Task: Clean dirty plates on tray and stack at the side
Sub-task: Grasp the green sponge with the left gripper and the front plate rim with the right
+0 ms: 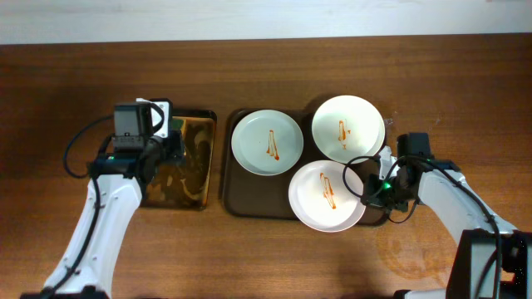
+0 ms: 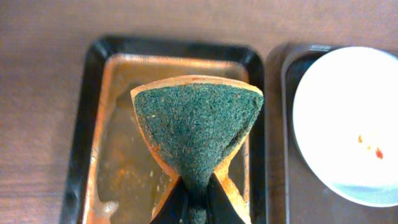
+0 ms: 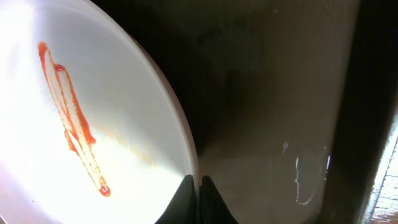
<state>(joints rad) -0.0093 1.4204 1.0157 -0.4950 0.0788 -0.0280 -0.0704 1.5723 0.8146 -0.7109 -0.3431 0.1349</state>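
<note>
Three white plates with orange-red sauce streaks lie on the dark-brown tray (image 1: 236, 199): one at the left (image 1: 266, 143), one at the back right (image 1: 347, 127), one at the front right (image 1: 326, 196). My right gripper (image 1: 371, 193) is shut on the rim of the front-right plate (image 3: 74, 124), which is tilted up off the tray (image 3: 273, 124). My left gripper (image 2: 198, 208) is shut on a green-yellow sponge (image 2: 198, 127), pinched and folded above the small black-rimmed tray (image 2: 124, 162). The left plate's edge shows in the left wrist view (image 2: 348, 118).
The small black-rimmed tray (image 1: 184, 166) with an orange-stained bottom sits left of the dark-brown tray. Bare wood tabletop (image 1: 266, 257) surrounds both trays. A water ring marks the table at the front right (image 1: 416, 253).
</note>
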